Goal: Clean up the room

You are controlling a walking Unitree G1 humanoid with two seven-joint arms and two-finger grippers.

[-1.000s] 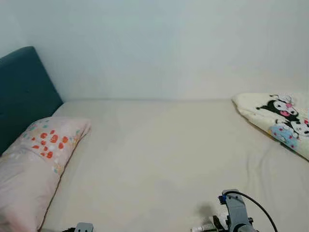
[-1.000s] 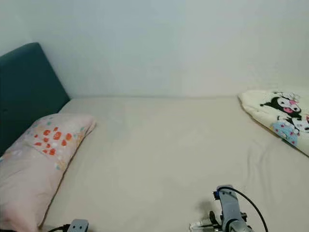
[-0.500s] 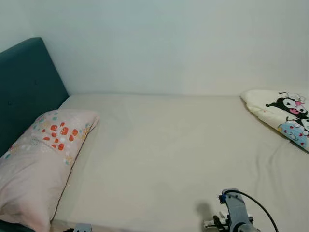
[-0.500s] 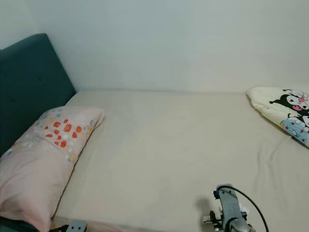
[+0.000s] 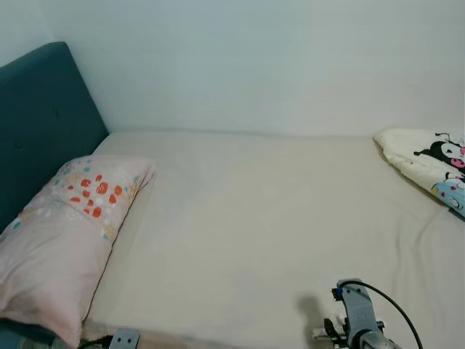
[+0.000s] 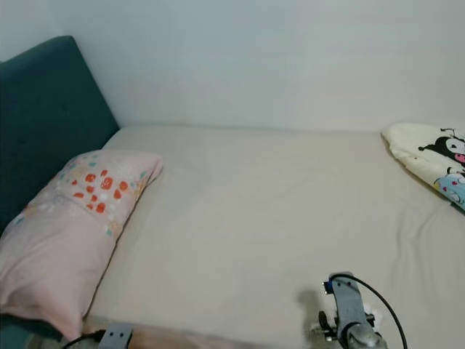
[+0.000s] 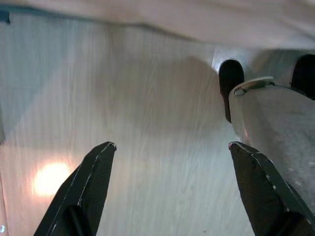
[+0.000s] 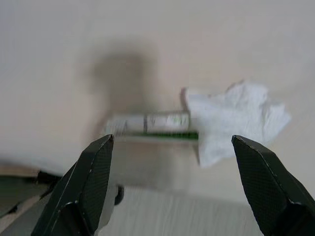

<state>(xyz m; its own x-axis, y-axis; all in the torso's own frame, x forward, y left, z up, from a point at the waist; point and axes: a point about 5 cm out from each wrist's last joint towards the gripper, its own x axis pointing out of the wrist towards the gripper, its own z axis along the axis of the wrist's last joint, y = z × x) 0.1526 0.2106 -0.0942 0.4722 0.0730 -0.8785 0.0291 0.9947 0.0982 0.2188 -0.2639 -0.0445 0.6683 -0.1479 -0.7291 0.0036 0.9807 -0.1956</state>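
My right gripper (image 8: 171,142) hangs open just above the cream bed sheet (image 5: 254,211), near the bed's front edge. Below its fingers lie a small white tube with a green label (image 8: 147,122) and a crumpled white tissue (image 8: 231,120), touching each other. Nothing is between the fingers. The right arm (image 5: 356,320) rises at the bottom of the eye views, with the tube's pale end (image 5: 320,334) beside it. My left gripper (image 7: 172,145) hangs open and empty over the pale wooden floor (image 7: 147,123) beside the bed.
A pink pillow with red dots (image 5: 73,233) lies at the left against a teal headboard (image 5: 36,123). A white cartoon-print blanket (image 5: 432,167) is bunched at the right. A plain wall runs behind the bed. A grey part of the robot (image 7: 275,142) stands beside the left gripper.
The whole picture has shifted, so the camera moved: pillow and blanket sit further right and the bed's front edge now shows at the bottom left. The right arm shows slightly higher.
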